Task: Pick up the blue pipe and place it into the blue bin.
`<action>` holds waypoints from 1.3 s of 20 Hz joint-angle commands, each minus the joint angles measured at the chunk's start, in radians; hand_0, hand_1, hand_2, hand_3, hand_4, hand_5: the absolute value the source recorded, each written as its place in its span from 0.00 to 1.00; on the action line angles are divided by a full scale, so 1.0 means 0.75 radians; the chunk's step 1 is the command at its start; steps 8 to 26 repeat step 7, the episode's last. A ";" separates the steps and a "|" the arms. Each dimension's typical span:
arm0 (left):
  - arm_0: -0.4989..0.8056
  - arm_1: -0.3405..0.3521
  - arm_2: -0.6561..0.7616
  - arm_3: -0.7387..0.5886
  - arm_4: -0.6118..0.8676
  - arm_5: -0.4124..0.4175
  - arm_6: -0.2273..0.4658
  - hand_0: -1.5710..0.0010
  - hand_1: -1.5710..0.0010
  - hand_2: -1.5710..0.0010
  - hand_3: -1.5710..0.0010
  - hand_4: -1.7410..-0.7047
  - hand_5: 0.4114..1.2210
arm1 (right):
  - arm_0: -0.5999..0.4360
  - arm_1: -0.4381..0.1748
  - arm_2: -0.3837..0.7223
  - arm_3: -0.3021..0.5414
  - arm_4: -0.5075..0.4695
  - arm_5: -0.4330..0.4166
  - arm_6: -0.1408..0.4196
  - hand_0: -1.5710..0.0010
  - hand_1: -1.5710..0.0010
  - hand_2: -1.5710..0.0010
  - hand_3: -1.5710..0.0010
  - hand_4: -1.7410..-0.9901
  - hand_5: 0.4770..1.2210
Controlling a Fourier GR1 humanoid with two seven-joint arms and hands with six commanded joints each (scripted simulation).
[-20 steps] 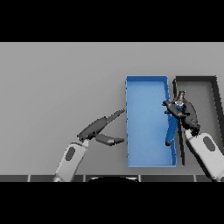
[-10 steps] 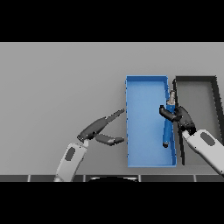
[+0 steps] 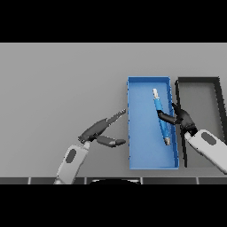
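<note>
The blue pipe [image 3: 161,116] lies lengthwise on the floor of the blue bin [image 3: 141,133], in its right half, with a pale tip pointing to the far end. My right hand [image 3: 182,119] hovers over the bin's right wall. Its fingers [image 3: 165,117] reach left to the pipe's middle and look loosened, not wrapped round it. My left hand [image 3: 98,131] rests over the table just left of the bin, open, with straight fingers pointing at the bin's left wall and the thumb spread below them.
A dark grey bin [image 3: 199,91] stands directly to the right of the blue bin, their walls side by side. My right forearm [image 3: 209,146] crosses its near right part. Bare grey table [image 3: 62,84] stretches to the left and far side.
The pipe has gone from being held above the blue bin's right wall to lying inside the bin. My right hand has drawn back toward the right wall with its fingers loosened. The left hand barely moved.
</note>
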 commanded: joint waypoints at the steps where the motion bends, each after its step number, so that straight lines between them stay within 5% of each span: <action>1: -0.001 -0.010 -0.007 0.002 -0.001 0.000 0.012 1.00 1.00 1.00 1.00 0.82 0.02 | -0.017 0.005 0.016 0.012 -0.006 0.009 0.000 0.99 0.99 0.99 1.00 0.96 0.25; 26: 0.036 -0.028 -0.043 -0.072 -0.005 0.008 0.041 1.00 1.00 1.00 1.00 0.83 0.02 | -0.017 0.001 0.026 0.008 -0.022 0.012 -0.007 1.00 1.00 1.00 1.00 0.96 0.22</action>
